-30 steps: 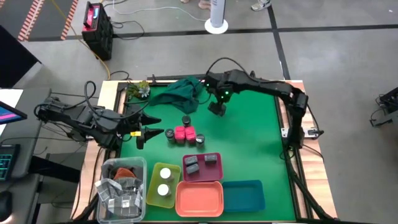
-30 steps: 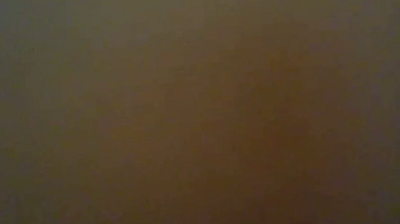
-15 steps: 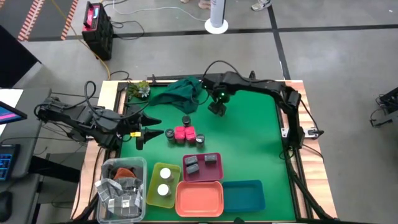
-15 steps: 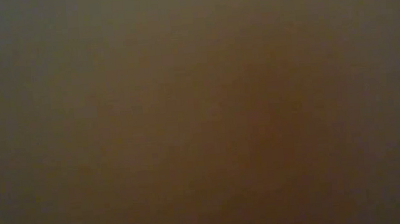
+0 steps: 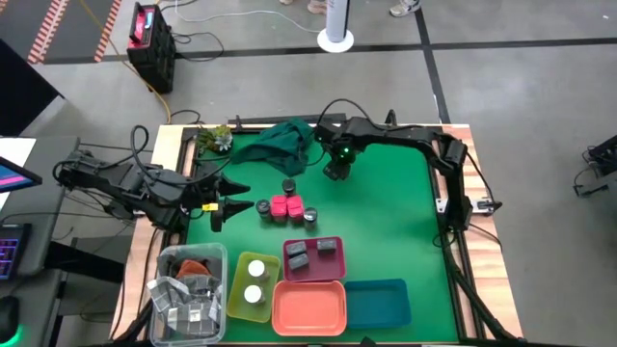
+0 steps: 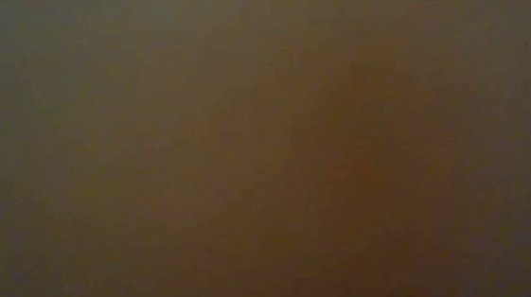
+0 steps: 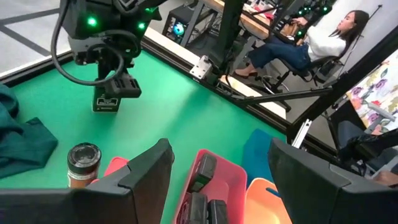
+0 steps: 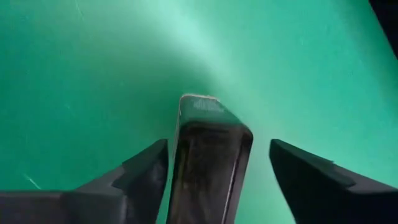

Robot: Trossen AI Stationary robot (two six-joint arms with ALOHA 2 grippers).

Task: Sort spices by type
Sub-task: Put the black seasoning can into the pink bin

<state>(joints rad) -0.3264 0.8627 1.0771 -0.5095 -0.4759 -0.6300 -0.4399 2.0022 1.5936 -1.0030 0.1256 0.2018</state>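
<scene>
A dark grey square box (image 8: 208, 162) stands on the green mat (image 5: 386, 222) at the far middle, also seen in the left wrist view (image 7: 106, 102). My right gripper (image 8: 214, 168) points down over it, open, one finger on each side; one finger is very close and the other clearly apart. Pink blocks (image 5: 281, 205) and dark round jars (image 5: 288, 186) (image 5: 310, 216) sit mid-table. Three grey boxes lie in the pink tray (image 5: 314, 273), and two white-lidded jars in the yellow tray (image 5: 237, 289). My left gripper (image 5: 234, 194) hovers open at the left.
An orange tray (image 5: 308, 306) and a blue tray (image 5: 378, 301) sit at the near edge. A clear bin (image 5: 188, 289) is near left. A dark green cloth (image 5: 289, 140) and a small plant (image 5: 217, 138) lie at the far edge. The low view shows nothing.
My right gripper has come down and a little toward the table's left, onto the grey box at the far middle. The box has stayed where it was.
</scene>
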